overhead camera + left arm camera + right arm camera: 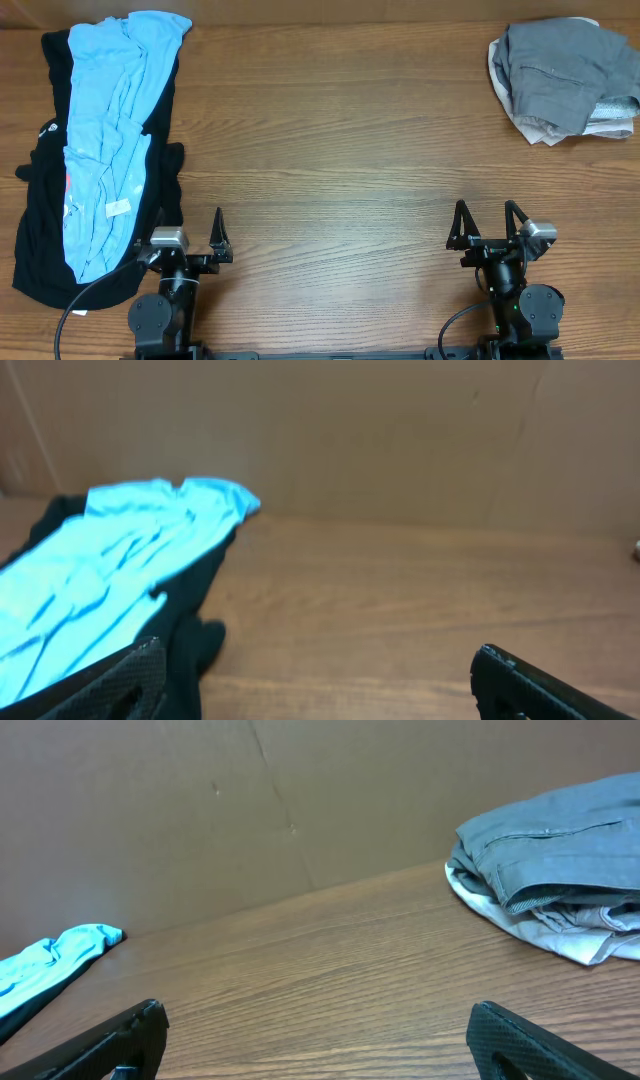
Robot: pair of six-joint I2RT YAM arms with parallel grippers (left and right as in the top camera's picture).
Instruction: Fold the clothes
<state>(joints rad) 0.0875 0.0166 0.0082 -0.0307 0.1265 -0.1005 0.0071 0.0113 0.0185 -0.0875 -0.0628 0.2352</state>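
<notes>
Holding the left gripper (pixel 188 232) and right gripper (pixel 486 222) spread, empty, at the near edge. Lying bunched in the far right corner: grey shorts (pixel 560 65). Stretching near-to-far along the left edge: light-blue shirt (pixel 115 130) over black garment (pixel 40 230).

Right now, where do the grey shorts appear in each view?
Overhead: grey shorts at the top right, bunched on the table.
Left wrist: not recognisably in it.
Right wrist: upper right, on the table.
Shared landmark: the light-blue shirt, at the left in all three views.
</notes>
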